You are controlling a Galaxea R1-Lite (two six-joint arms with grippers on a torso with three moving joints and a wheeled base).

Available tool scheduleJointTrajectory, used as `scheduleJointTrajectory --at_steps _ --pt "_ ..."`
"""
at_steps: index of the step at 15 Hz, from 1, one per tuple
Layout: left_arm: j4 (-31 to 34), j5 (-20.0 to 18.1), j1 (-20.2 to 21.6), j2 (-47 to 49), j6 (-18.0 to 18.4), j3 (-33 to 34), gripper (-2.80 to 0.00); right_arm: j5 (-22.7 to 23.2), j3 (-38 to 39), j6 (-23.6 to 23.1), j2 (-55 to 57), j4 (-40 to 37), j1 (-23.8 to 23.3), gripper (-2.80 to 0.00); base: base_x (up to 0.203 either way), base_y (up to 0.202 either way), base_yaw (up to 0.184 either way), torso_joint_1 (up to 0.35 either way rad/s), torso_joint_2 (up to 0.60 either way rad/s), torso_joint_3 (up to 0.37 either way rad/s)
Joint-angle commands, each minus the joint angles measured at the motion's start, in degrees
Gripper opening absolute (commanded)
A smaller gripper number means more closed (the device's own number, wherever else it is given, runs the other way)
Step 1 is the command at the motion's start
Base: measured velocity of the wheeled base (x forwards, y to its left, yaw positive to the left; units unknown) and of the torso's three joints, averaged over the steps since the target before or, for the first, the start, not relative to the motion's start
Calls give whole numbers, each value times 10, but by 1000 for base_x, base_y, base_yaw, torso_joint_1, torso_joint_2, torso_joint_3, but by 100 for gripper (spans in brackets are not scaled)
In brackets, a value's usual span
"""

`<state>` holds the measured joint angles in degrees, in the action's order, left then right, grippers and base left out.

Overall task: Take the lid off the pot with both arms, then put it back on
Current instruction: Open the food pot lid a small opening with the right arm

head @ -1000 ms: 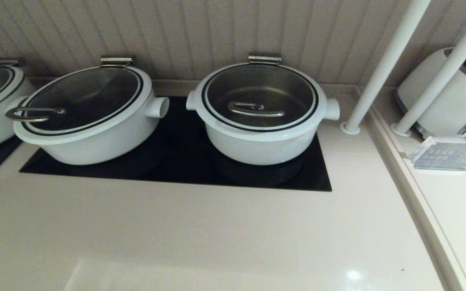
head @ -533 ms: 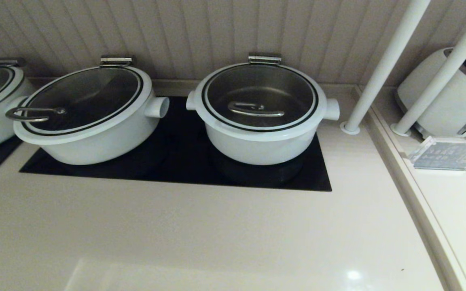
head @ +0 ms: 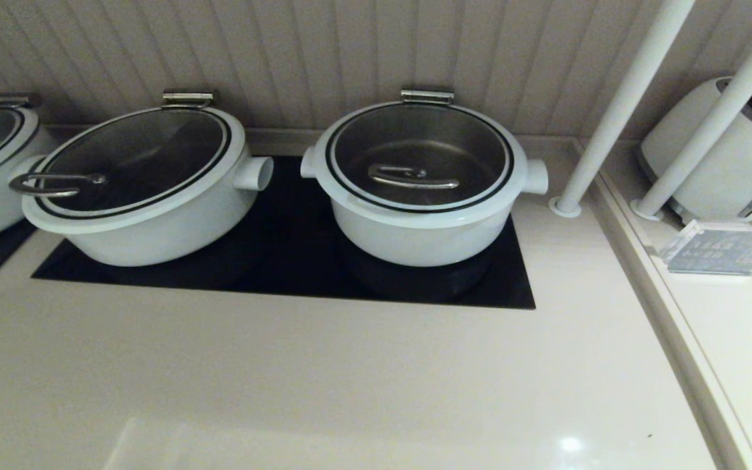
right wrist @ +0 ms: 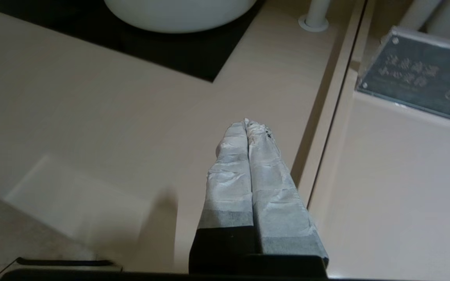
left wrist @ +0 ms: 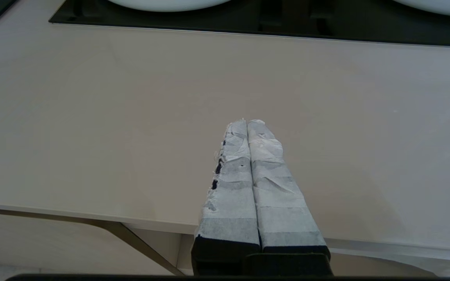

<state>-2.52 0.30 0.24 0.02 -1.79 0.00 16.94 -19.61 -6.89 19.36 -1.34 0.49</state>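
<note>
The lid (head: 419,156) sits closed on the pot (head: 422,228), far centre of the table (head: 350,378). Left gripper (left wrist: 247,121) and right gripper (right wrist: 247,121) hover near, seemingly over the table edge, fingers pressed together, empty.

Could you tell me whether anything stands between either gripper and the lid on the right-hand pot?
Nothing visible does. The left gripper and right gripper, both shut, hang over bare countertop in front of the pot; the lid is uncovered.

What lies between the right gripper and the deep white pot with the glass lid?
Only bare beige countertop, then the black cooktop panel the deep white pot stands on. The right wrist view shows this, with the right gripper shut, short of the panel.
</note>
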Motion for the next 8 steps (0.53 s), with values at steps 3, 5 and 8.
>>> scheduleJointTrajectory --at_steps 3,5,8 --pt "0 0 0 0 -1 0 -280 59 -17 -25 240 141 4 -280 0 0 0 0 0 0" --pt "0 0 0 0 -1 0 -280 127 -46 -44 331 196 37 -280 0 0 0 0 0 0" --pt "0 0 0 0 -1 0 -280 166 -99 -53 432 231 156 -280 0 0 0 0 0 0"
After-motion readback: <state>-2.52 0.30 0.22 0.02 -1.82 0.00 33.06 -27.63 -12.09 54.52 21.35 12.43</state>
